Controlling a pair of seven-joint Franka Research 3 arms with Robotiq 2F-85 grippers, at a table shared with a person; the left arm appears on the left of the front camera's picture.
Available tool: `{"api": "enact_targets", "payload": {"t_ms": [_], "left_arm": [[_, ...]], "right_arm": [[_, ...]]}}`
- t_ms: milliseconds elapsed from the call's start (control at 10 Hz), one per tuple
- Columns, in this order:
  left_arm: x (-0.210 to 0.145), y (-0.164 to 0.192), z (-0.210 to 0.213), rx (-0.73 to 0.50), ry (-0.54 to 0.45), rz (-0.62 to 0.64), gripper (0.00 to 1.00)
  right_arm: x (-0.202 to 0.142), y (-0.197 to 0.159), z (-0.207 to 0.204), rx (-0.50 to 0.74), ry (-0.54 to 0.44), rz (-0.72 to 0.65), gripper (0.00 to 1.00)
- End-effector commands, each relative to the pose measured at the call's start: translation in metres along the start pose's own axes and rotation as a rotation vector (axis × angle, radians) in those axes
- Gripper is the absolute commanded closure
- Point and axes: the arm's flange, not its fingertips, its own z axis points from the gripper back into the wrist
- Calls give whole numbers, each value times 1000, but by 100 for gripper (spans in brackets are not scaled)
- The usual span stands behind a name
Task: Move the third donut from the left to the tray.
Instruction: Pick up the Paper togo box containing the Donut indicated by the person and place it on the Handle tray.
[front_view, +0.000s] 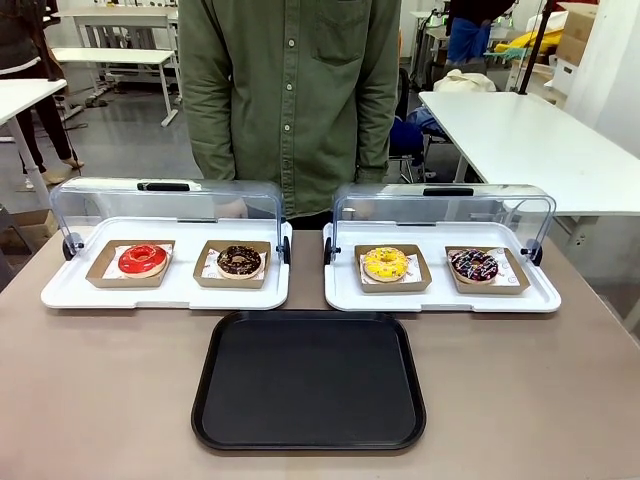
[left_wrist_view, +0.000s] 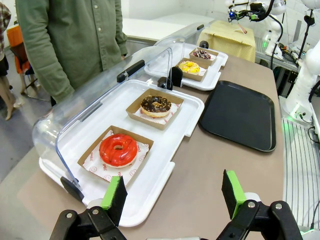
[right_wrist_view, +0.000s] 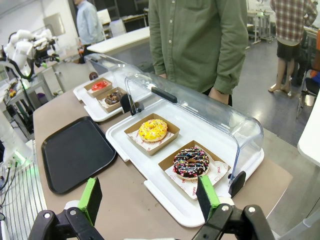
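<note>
1. Checking the front view: yellow donut (front_view: 385, 264) sits in its cardboard holder (front_view: 419, 283) on the right-hand white tray (front_view: 440, 298), clear lid (front_view: 442, 206) tipped up behind. Sprinkle donut (front_view: 473, 265) is just beside it at 3 o'clock. Black tray (front_view: 308, 382) lies near, at the yellow donut's 7 o'clock. Person (front_view: 290, 90) stands at 12 o'clock.
2. Left wrist view: left gripper (left_wrist_view: 173, 192) is spread wide. Yellow donut is far off at 12 o'clock, black tray at 1 o'clock.
3. Right wrist view: right gripper (right_wrist_view: 149, 195) is spread wide. Yellow donut is near at 12 o'clock, black tray at 10 o'clock.
</note>
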Motion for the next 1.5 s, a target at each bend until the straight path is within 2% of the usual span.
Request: {"api": "enact_targets", "payload": {"t_ms": [0,1400], "left_arm": [[1,2,2,-3,-5,-6,0],[1,2,2,-3,-5,-6,0]], "right_arm": [[2,-2,0,-1,-27,27,0],[2,-2,0,-1,-27,27,0]]}}
